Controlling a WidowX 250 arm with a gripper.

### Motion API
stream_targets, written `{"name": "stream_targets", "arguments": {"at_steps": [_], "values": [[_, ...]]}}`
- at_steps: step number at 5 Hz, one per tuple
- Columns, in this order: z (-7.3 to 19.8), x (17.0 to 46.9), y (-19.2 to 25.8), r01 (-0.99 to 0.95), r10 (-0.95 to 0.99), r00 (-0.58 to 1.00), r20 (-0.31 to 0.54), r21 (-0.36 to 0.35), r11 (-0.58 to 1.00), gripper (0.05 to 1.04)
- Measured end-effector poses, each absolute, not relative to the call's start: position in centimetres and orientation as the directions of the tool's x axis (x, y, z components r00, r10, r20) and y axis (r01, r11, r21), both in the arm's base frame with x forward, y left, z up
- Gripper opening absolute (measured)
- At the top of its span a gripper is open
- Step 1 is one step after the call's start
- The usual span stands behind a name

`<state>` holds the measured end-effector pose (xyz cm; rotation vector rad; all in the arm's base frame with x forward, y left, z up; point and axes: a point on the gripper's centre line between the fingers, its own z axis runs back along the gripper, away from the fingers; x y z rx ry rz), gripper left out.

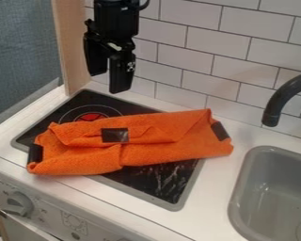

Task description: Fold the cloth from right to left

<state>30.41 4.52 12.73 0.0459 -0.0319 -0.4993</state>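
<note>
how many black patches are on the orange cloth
3: left patch and right patch at the ends of the cloth, middle patch between them; folds may hide more.

Moderately bright, diffuse light, source unclear; pale glare streaks on black stovetop (152, 187); wall tiles (191, 18) softly lit.

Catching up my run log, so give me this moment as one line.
gripper: open, empty, above stovetop | orange cloth: loosely folded across stovetop, right end over counter | contact: none
</note>
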Motion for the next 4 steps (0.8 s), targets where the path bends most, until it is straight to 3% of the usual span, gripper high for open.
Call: {"name": "stream_targets", "arguments": {"at_steps": [2,4], "values": [[10.3,30.6,3.3,0.427,-0.428,0.903,-0.043,-0.024,0.904,0.999],[8.7,33.2,-2.8,0.249,-0.251,0.967,-0.046,-0.043,0.968,0.999]]}}
